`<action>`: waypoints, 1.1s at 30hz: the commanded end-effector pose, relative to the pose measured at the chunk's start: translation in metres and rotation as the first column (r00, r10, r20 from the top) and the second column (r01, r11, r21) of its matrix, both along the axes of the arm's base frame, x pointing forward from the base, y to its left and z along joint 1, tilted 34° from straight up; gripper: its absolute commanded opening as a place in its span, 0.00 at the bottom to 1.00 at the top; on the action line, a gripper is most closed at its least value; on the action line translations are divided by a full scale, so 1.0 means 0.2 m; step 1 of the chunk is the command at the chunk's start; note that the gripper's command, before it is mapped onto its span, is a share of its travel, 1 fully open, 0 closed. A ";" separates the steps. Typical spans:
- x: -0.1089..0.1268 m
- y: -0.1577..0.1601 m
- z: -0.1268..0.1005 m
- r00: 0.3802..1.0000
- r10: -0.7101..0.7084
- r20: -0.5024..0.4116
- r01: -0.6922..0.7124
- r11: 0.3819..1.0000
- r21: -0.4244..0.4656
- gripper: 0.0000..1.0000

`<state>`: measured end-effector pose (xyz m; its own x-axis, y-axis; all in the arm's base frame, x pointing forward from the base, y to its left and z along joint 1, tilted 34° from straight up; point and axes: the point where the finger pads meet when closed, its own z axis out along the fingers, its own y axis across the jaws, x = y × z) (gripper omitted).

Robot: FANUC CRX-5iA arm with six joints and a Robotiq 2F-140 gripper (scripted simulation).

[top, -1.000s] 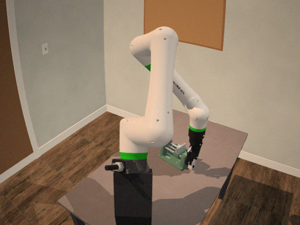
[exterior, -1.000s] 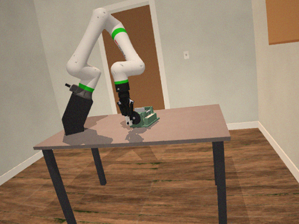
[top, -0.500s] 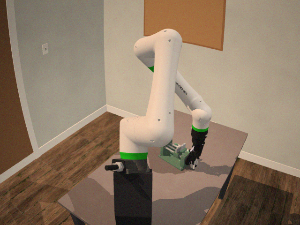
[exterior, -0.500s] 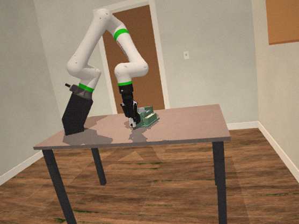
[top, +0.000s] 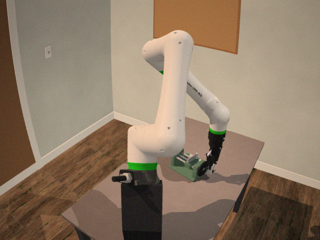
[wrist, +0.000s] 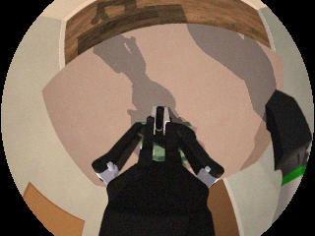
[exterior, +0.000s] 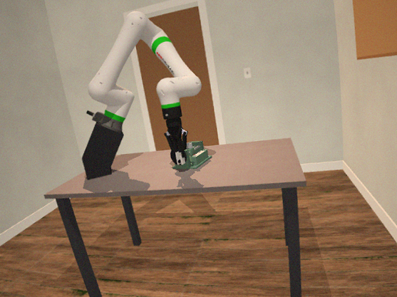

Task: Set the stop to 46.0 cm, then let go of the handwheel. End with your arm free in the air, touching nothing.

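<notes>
A green stop fixture (top: 186,164) with grey rails sits near the middle of the table; it also shows in the exterior view (exterior: 194,157). A black handwheel (top: 203,169) is on its end facing the table's right side. My gripper (top: 210,168) points down at the wheel's lower rim and is shut on the handwheel's small handle. In the exterior view the gripper (exterior: 179,158) hides most of the wheel. In the wrist view the fingers are closed around a black handle, with green fixture parts just below. The stop's reading cannot be made out.
The arm's black base pedestal (top: 141,204) stands at the table's near corner. The table edge (top: 249,178) runs well to the right of the fixture. A door (exterior: 177,78) and a cork board (top: 196,23) are on the walls.
</notes>
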<state>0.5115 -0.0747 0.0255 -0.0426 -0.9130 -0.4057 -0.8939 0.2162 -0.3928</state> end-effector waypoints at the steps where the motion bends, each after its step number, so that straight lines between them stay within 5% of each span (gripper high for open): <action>1: -0.01 -0.02 0.04 1.000 0.000 -0.001 0.000 1.000 0.000 0.04; 18: -0.14 -0.06 0.15 1.000 0.000 -0.001 0.000 1.000 0.000 0.04; 33: -0.29 -0.04 0.11 1.000 0.000 -0.001 0.000 1.000 0.000 0.04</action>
<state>0.4575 -0.0834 0.0508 -0.0426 -0.9130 -0.4056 -0.8941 0.2160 -0.3923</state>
